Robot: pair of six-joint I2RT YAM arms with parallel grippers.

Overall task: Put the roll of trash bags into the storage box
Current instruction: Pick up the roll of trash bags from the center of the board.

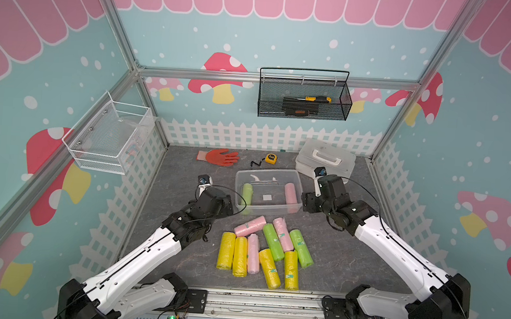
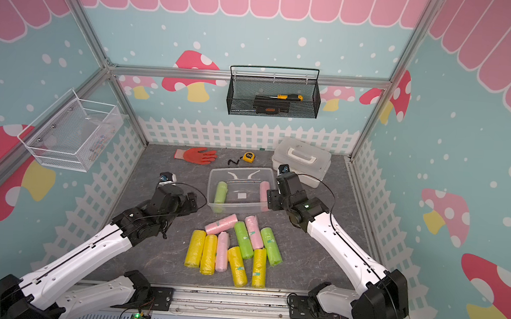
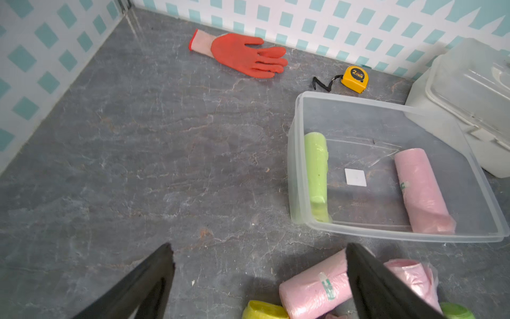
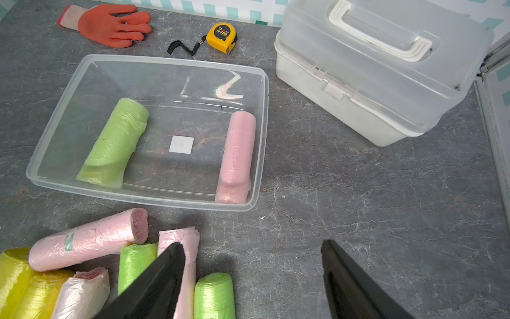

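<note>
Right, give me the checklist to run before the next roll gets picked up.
1. Storage box uncovered: ok.
2. Room inside: ok; green roll and pink roll lie along opposite walls, middle bare.
3. Left gripper open and empty: ok.
4. Right gripper open and empty: ok.
5. Loose rolls on the table in front of the box: ok.
6. A roll lined up between either gripper's jaws: not ok, none.
</note>
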